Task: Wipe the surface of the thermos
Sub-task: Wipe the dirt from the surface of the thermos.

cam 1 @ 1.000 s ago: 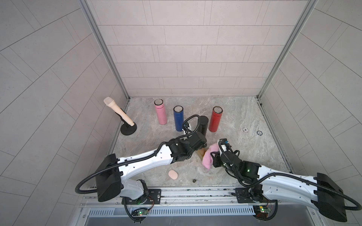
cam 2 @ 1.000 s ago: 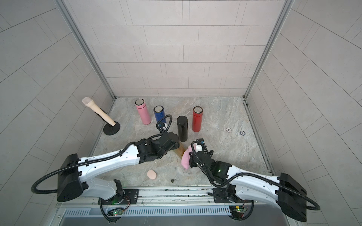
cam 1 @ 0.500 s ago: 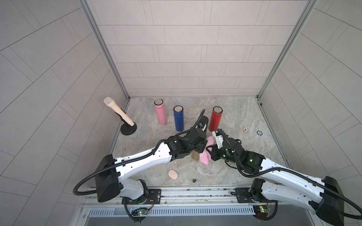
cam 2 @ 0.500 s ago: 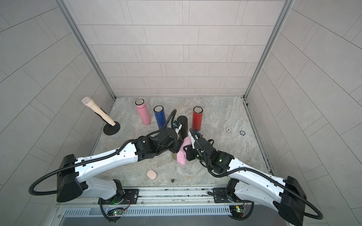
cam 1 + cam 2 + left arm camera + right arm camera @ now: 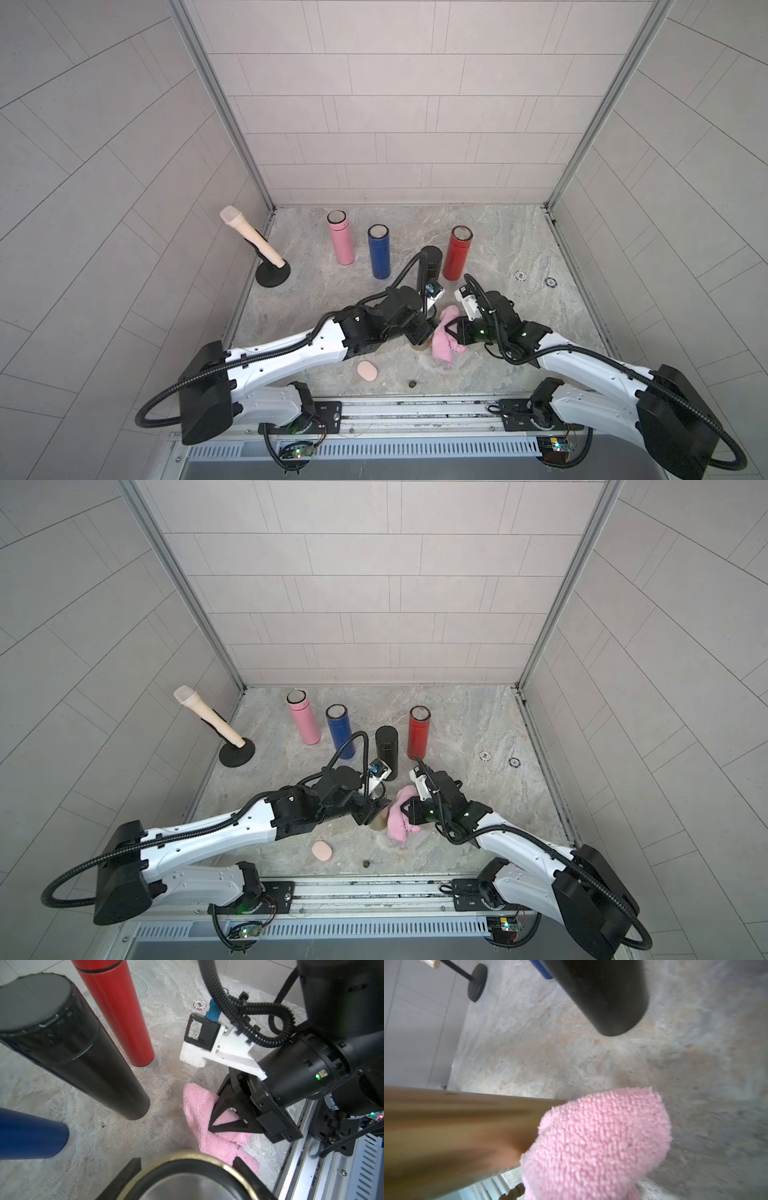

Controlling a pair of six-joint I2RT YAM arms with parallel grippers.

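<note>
The wiping stroke appears to be in hand. The left hand (image 5: 187, 1167) grips the gold thermos (image 5: 456, 1126) at its mouth. The right hand (image 5: 215, 1121), clamped on the pink cloth (image 5: 602, 1147), holds it against the thermos's side. Next, the cloth likely needs to slide along that wall without losing contact.

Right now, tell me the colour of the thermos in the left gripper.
Metallic gold; the thermos shows best in the right wrist view.

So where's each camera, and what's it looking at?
Both top views: high up front, looking down at floor, left arm, right arm.
Left wrist: above the left gripper around the gold thermos; faces the right gripper pinching the pink cloth.
Right wrist: faces cloth by gold thermos; fingers hidden.
Wrists share: cloth, gold thermos, black thermos.
</note>
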